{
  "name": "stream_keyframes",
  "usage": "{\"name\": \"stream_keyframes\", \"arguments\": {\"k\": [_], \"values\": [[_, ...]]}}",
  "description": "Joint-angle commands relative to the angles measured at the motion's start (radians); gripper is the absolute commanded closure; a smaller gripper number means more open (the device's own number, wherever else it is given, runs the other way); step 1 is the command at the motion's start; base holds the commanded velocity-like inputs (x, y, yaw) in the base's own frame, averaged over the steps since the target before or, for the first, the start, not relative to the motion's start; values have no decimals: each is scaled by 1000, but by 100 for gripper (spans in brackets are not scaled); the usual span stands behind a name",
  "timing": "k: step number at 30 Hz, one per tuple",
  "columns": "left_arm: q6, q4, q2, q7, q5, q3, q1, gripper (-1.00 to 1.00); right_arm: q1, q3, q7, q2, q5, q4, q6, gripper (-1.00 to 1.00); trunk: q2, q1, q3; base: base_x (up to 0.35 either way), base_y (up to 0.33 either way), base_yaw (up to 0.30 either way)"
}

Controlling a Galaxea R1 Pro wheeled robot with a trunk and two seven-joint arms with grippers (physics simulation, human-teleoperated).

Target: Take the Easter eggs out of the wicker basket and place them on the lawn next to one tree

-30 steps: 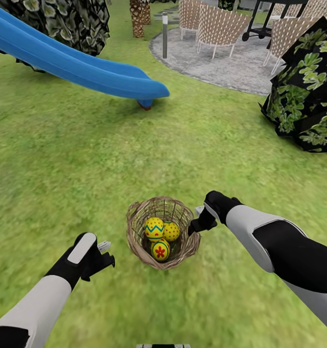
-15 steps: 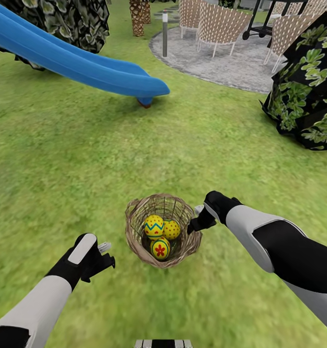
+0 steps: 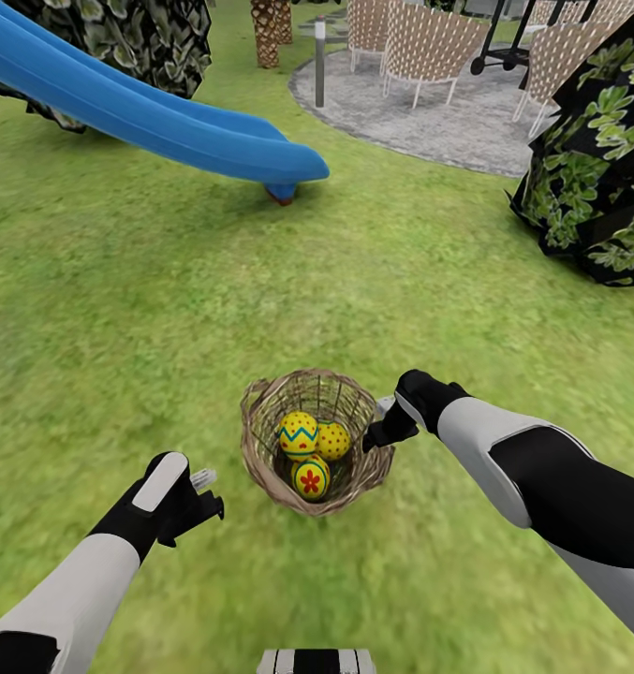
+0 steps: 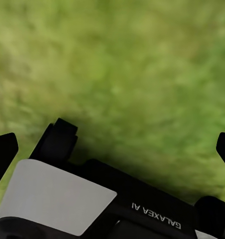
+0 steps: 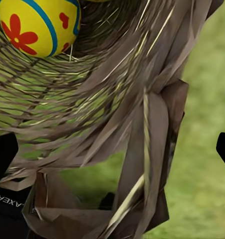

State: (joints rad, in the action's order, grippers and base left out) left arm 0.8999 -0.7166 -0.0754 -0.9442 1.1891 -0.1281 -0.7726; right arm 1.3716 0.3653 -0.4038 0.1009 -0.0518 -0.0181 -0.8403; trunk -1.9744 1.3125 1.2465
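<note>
Three eggs (image 3: 310,447) (in basket (image 3: 260,449)) lie just beside right end effector (image 3: 377,432).

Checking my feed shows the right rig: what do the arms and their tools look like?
Both arms have white shells with black sections. The left tool and right tool are black with small pale tips; the left carries a white panel. White GALAXEA AI lettering marks the black housing.

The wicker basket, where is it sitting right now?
In the head view the wicker basket sits on the lawn between the two arms, its rim right against the right gripper, with the three Easter eggs inside it.
</note>
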Motion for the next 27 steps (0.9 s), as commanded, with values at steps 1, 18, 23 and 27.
{"name": "stream_keyframes", "arguments": {"k": [1, 18, 23, 27], "values": [[1, -1, -1, -10, 10, -5, 0, -100, 1, 7, -10, 0, -5, -2, 1, -100, -8, 4, 4, 0, 0, 0], [1, -1, -1, -10, 10, -10, 9, -100, 1, 6, -10, 0, 2, -1, 4, -100, -127, 69, 57, 0, 0, 0], [1, -1, -1, -10, 10, -10, 10, -100, 1, 5, -10, -1, 5, 0, 5, -100, -162, 88, 73, 0, 0, 0], [-15, 1, -2, -10, 10, -11, 12, -100, 1, 4, -10, -1, 2, -2, 74, 100, -162, 88, 73, 0, 0, 0]]}}
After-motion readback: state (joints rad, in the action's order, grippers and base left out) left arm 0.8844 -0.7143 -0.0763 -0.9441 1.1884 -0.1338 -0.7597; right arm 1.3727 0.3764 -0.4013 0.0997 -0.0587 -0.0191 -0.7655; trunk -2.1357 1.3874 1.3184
